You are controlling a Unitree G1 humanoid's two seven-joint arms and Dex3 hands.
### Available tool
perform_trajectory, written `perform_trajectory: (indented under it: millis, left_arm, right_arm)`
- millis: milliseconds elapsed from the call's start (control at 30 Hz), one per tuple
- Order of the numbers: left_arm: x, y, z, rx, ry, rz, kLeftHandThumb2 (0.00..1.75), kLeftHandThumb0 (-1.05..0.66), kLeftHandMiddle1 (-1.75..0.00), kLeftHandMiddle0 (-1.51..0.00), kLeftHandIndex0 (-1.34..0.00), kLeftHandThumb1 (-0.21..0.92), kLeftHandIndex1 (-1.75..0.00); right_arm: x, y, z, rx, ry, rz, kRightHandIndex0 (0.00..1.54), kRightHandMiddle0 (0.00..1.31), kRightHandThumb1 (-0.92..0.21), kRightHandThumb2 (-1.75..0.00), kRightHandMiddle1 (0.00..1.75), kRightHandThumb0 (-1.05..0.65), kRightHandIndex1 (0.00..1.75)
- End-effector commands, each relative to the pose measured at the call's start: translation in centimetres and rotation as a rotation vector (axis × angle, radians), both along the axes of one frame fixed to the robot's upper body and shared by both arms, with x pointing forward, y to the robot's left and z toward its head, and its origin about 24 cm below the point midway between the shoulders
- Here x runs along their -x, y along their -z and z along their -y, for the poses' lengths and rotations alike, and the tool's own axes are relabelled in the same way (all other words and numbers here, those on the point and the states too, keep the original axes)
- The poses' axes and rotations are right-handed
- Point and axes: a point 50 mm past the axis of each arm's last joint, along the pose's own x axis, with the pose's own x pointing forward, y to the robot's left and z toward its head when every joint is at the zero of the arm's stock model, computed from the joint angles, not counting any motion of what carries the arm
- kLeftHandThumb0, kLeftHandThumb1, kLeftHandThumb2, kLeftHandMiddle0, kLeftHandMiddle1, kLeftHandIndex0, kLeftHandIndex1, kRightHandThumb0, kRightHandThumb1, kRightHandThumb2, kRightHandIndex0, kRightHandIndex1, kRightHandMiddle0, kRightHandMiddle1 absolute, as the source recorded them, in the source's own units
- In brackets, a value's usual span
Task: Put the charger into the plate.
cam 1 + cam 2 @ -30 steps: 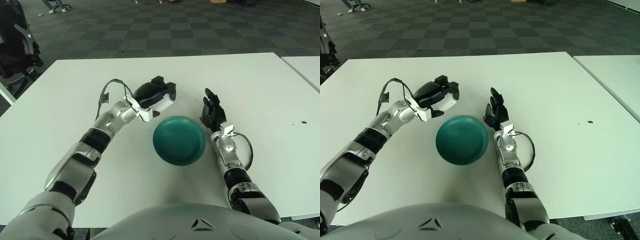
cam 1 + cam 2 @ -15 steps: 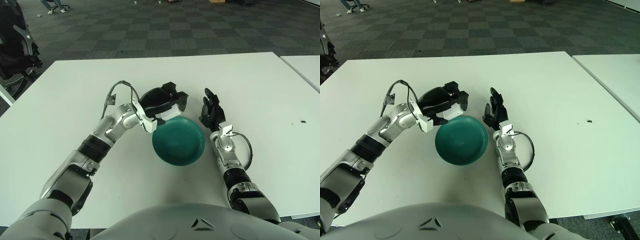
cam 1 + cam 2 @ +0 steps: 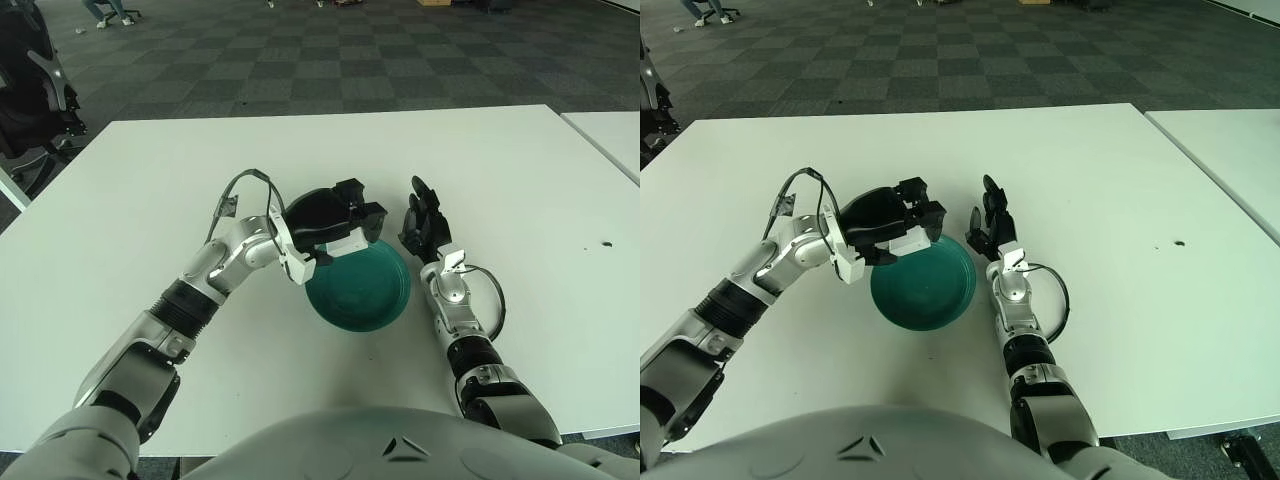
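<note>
A round teal plate (image 3: 365, 295) sits on the white table (image 3: 130, 180) in front of me. My left hand (image 3: 335, 220) hangs above the plate's upper left rim, its dark fingers shut on a white charger (image 3: 345, 243) that peeks out under them. In the right eye view the same hand (image 3: 902, 225) and charger (image 3: 910, 243) overlap the plate (image 3: 930, 290) edge. My right hand (image 3: 422, 225) stands just right of the plate, fingers spread upward and holding nothing.
A second white table (image 3: 610, 135) begins at the far right. A black office chair (image 3: 30, 90) stands beyond the table's left corner. A small dark speck (image 3: 604, 243) lies on the table at the right.
My left hand has carried the charger rightward and toward me, from left of the plate to above its upper left rim. The right hand has stayed still.
</note>
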Motion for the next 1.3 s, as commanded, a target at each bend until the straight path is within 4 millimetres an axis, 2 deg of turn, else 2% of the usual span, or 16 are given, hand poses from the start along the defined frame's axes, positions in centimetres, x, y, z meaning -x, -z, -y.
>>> perform_trajectory:
  millis: [0,400,633,733,967,1167,1267]
  left_arm:
    - [0.7,-0.2,0.1,-0.064,0.054,0.025,1.38,-0.01,-1.7,-0.6,-0.5,0.26,-1.75]
    - [1.2,0.1,0.6,-0.146,0.108,0.031,1.36,-0.01,-1.7,-0.59,-0.5,0.26,-1.75]
    - [2.0,1.4,1.5,-0.211,0.161,0.013,1.41,-0.01,-1.73,-0.6,-0.52,0.24,-1.74]
    - [2.1,2.1,1.8,-0.214,0.164,0.009,1.42,-0.01,-1.74,-0.62,-0.55,0.21,-1.71]
    - [1.9,2.9,1.8,-0.227,0.172,0.003,1.37,-0.01,-1.75,-0.64,-0.66,0.2,-1.5]
    - [2.0,3.1,1.8,-0.222,0.185,0.022,1.39,-0.01,-1.75,-0.61,-0.61,0.21,-1.61]
    - [1.9,3.1,1.8,-0.225,0.189,0.026,1.39,-0.01,-1.75,-0.61,-0.61,0.21,-1.61]
  right_arm:
    - [8.6,9.2,0.6,0.09,0.009,-0.495,0.03,0.0,-0.92,-0.88,0.25,-0.93,0.01]
    - [8.6,9.1,0.5,0.06,0.014,-0.488,0.03,0.0,-0.92,-0.82,0.23,-0.88,0.0]
    - [8.7,8.8,0.5,0.085,0.013,-0.479,0.06,0.0,-0.92,-0.84,0.2,-0.9,0.02]
    - [8.4,8.6,0.2,0.076,0.011,-0.475,0.08,0.0,-0.92,-0.84,0.2,-0.9,0.02]
    - [8.0,8.3,-0.1,0.039,0.008,-0.478,0.1,0.0,-0.92,-0.85,0.22,-0.9,0.02]
    - [7.6,8.1,-0.2,-0.007,0.018,-0.498,0.13,0.0,-0.92,-0.85,0.23,-0.91,0.03]
    - [7.5,8.0,-0.2,-0.031,0.024,-0.506,0.16,0.0,-0.92,-0.83,0.27,-0.89,0.04]
